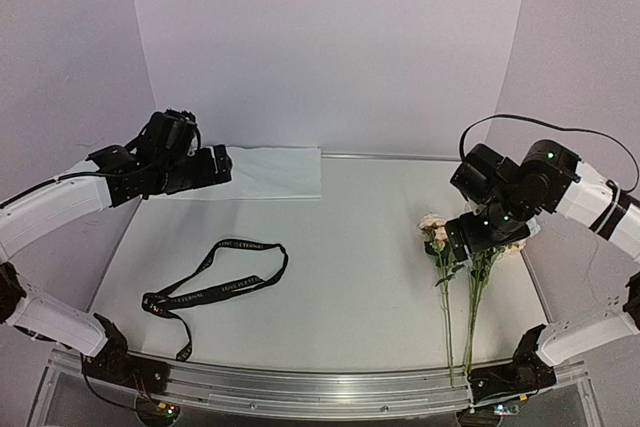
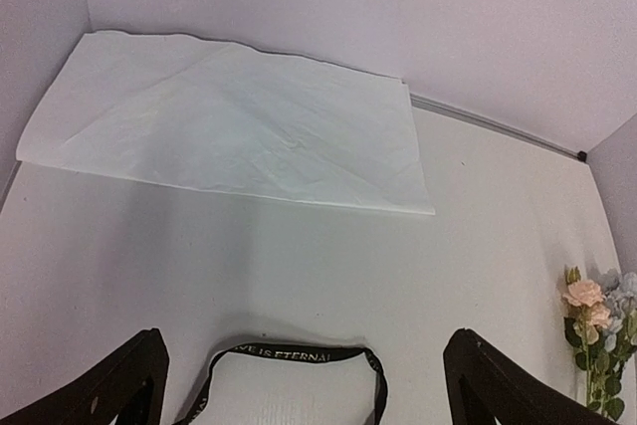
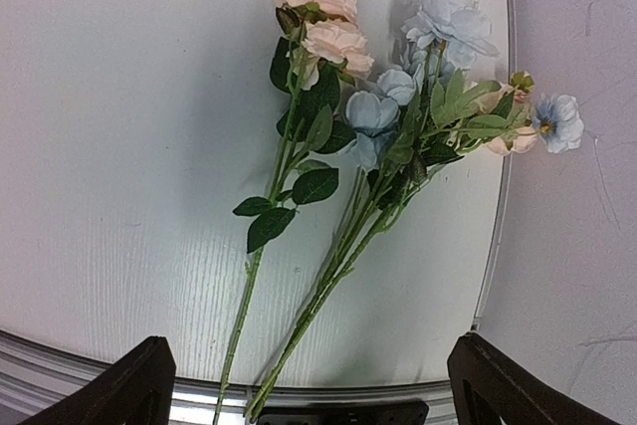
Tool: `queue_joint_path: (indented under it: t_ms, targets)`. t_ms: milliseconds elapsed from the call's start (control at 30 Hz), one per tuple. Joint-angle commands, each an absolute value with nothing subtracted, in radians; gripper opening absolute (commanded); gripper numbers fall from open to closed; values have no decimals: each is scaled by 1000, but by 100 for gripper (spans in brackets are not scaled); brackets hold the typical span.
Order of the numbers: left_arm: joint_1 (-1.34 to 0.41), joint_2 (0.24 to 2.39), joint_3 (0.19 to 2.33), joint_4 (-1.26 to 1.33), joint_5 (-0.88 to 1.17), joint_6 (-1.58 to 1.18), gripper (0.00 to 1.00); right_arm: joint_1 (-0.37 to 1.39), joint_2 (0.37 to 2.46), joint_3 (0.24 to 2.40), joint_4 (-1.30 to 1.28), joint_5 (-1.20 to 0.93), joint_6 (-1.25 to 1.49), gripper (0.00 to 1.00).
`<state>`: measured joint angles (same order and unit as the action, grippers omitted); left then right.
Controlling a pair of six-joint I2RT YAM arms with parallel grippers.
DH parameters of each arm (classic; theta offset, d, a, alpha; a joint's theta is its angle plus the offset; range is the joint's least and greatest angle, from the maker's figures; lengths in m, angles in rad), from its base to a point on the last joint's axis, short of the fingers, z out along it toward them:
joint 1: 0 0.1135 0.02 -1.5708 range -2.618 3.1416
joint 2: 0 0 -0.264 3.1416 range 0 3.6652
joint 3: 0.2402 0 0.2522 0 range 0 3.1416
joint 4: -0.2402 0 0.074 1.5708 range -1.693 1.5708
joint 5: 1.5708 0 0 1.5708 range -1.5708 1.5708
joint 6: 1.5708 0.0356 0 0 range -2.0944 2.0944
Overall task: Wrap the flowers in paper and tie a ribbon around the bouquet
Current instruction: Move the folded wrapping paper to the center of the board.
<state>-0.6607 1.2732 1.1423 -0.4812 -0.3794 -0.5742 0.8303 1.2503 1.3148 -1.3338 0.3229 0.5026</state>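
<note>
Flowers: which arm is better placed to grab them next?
Right, most likely. The right gripper, open, hangs above the flowers; the left gripper, also open, faces the paper on the opposite side.

1. A pale grey-white table point(image 1: 350, 247) fills the middle, its top smooth and matte.
2. A plain lavender back wall point(image 1: 330, 37) rises from the table's far edge, with a thin metal strip point(image 1: 400, 156) along the join.
3. A left wall point(image 1: 60, 47) and a right wall point(image 1: 590, 47), the same lavender, angle inward.
4. A silver metal rail point(image 1: 320, 387) runs along the near edge.
5. The light is soft and even, casting faint shadows.
</note>
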Motion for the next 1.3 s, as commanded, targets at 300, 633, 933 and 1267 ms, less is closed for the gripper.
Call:
queue_joint_path:
  t_ms: [300,633,933,1267]
  targets:
    - [-236,1504,1169,-367,-282,-762,100,832,1239,1264,-1396,304,497,98]
    - [-37,1841,1343,-181,-138,-696,92,831,1225,1220,-1308,282,493,98]
    - [-37,2183,1678,-214,-91,-654,94,827,1205,1208,-1296,272,495,98]
    - [-37,2335,1801,-233,-11,-691,95,826,1188,1189,-1295,269,505,98]
